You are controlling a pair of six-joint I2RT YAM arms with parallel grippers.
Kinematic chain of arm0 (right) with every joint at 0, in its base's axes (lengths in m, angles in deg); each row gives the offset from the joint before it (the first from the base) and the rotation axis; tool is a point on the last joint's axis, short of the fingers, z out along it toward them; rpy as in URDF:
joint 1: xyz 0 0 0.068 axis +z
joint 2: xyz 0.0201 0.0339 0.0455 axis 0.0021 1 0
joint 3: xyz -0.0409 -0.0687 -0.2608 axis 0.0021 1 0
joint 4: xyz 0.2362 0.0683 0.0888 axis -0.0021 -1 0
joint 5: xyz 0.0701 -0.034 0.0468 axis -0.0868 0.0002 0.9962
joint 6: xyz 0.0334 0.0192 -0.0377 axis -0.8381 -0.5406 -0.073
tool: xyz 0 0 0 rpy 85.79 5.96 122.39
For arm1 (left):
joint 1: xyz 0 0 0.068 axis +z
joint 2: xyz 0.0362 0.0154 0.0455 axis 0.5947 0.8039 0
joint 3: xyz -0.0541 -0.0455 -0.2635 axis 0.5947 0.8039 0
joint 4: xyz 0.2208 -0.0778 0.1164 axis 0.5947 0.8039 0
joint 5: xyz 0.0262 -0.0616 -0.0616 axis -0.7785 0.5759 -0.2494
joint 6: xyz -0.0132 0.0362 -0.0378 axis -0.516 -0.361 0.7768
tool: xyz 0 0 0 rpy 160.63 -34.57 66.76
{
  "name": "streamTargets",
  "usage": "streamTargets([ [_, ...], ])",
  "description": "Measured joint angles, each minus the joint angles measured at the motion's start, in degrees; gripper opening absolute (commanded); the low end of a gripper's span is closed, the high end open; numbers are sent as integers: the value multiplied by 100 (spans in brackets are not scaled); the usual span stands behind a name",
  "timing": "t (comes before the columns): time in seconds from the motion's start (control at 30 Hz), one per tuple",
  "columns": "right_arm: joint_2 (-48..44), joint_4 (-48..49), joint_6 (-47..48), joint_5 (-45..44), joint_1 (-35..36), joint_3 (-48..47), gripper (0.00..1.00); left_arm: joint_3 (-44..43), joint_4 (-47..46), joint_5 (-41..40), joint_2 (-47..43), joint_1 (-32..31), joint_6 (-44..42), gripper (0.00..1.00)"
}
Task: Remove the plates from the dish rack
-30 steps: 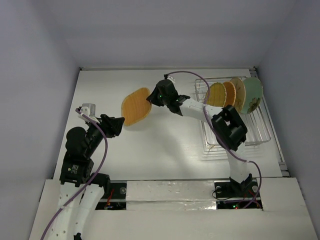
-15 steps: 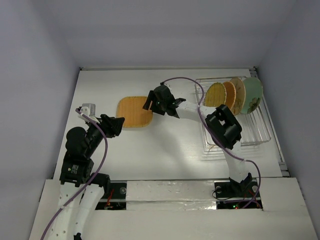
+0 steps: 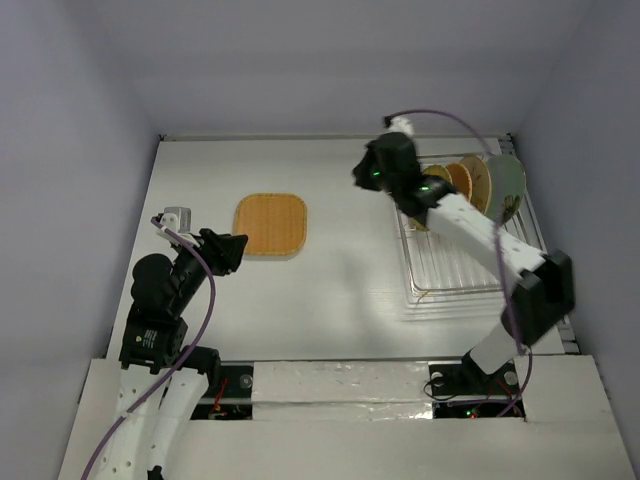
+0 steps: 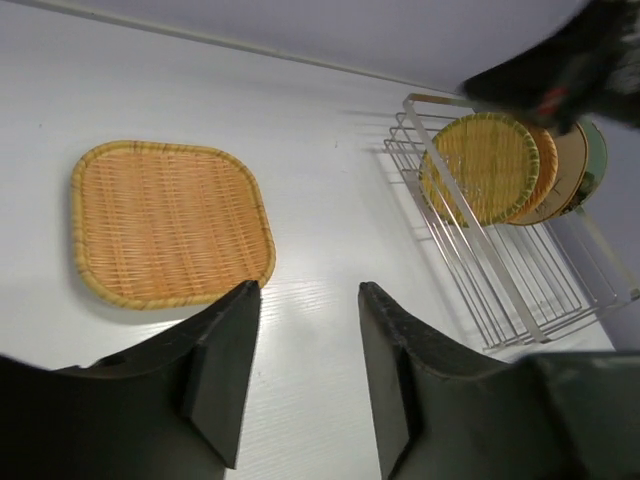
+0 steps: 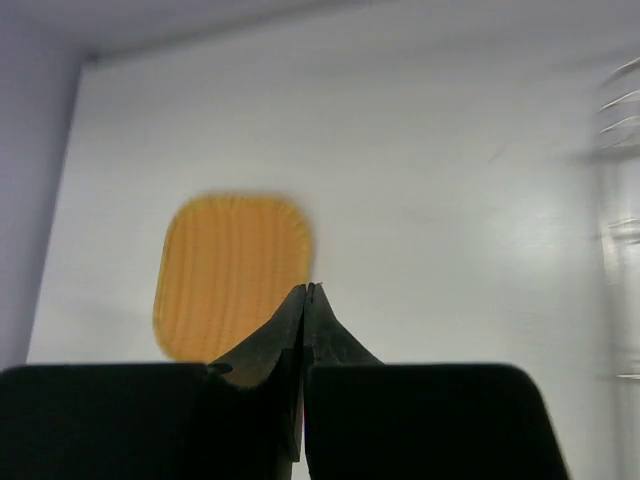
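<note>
The orange rounded-square plate (image 3: pixel 270 225) lies flat on the white table, left of centre; it also shows in the left wrist view (image 4: pixel 170 222) and the right wrist view (image 5: pixel 232 272). The silver wire dish rack (image 3: pixel 470 262) stands at the right with several plates upright at its far end: yellow-green checked (image 4: pixel 484 167), orange round (image 4: pixel 542 170), cream (image 4: pixel 570 165) and pale green (image 3: pixel 507 187). My right gripper (image 3: pixel 366 176) is shut and empty, raised by the rack's far left corner. My left gripper (image 3: pixel 238 248) is open and empty, just near-left of the square plate.
A small white block (image 3: pixel 175 217) sits on the left arm. Grey walls close in the table on the left, far and right sides. The rack's near half (image 3: pixel 480 275) holds no plates.
The right gripper set the orange square plate flat on the table, let go, shut, and swung back right toward the rack. The left arm has not moved.
</note>
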Motion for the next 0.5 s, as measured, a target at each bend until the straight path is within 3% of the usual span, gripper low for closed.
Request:
streamTargets([
  [0.07, -953, -4, 234, -136, -601, 378, 0, 0, 2, 2, 0, 0, 0, 33],
  [0.2, -2308, -52, 616, -544, -2026, 964, 0, 0, 4, -7, 0, 0, 11, 6],
  [0.3, -2747, -223, 833, -667, -2693, 1281, 0, 0, 4, -33, 0, 0, 20, 0],
  [0.37, -2747, -361, 929, -682, -2988, 1384, 18, 0, 4, -59, 0, 0, 24, 0],
  [0.4, -2686, -442, 957, -706, -3117, 1408, 36, 0, 7, -66, 0, 0, 24, 0],
  [0.5, -2398, -627, 1062, -828, -3368, 1460, 59, 0, 4, -76, 0, -2, 28, 8],
])
